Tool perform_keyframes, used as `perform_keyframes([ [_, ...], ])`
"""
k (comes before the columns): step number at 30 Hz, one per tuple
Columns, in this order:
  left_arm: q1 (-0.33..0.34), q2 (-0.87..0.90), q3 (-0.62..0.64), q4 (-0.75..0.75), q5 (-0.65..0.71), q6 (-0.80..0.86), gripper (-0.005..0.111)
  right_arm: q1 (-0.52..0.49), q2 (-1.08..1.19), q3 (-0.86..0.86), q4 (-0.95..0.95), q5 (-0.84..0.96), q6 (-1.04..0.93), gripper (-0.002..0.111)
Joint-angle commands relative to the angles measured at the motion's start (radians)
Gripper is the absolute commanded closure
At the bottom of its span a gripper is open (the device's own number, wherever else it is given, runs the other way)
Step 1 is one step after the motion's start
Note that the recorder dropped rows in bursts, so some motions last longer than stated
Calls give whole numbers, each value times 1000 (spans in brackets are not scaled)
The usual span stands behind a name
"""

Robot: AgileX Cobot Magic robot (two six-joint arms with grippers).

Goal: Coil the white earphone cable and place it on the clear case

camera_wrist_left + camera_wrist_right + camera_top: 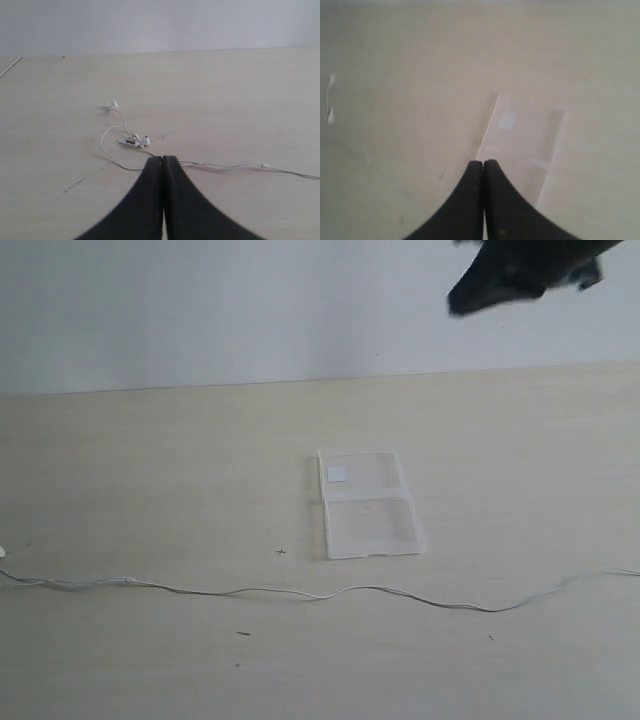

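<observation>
The white earphone cable (pixel 300 592) lies stretched out in a long wavy line on the desk (pixel 150 470). It is near the open clear case (pixel 368 505) but not touching it. Its earbuds (pixel 146 139) sit in a loose tangle just past the left jaws, which are pressed together. The right arm (pixel 520 275) hangs high above the desk, looking down at the case. The right jaws are pressed together too.

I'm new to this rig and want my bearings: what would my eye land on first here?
The white earphone cable runs in a long wavy line across the near part of the pale table, its earbuds loosely bunched at the left end. Beyond its middle, apart from it, the clear case lies open and flat. The right gripper hangs shut high above the case.
</observation>
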Motion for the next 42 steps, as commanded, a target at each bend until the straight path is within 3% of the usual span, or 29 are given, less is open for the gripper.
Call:
perform_keyframes([
  [1,-5,-5,3,-6,-10,-5,107,129,152,-8,-26,200,-180,108],
  [8,-5,-5,3,-6,-10,-5,107,413,294,-5,-549,226,-69,108],
  [14,-5,-5,3,-6,-10,-5,107,546,296,-7,-588,226,-70,108],
  [30,-5,-5,3,-6,-10,-5,107,565,319,-7,-556,226,-32,108],
  [35,-5,-5,3,-6,-10,-5,107,558,319,-3,-602,226,-32,99],
  [42,-5,-5,3,-6,-10,-5,107,497,291,118,-583,226,-64,99],
])
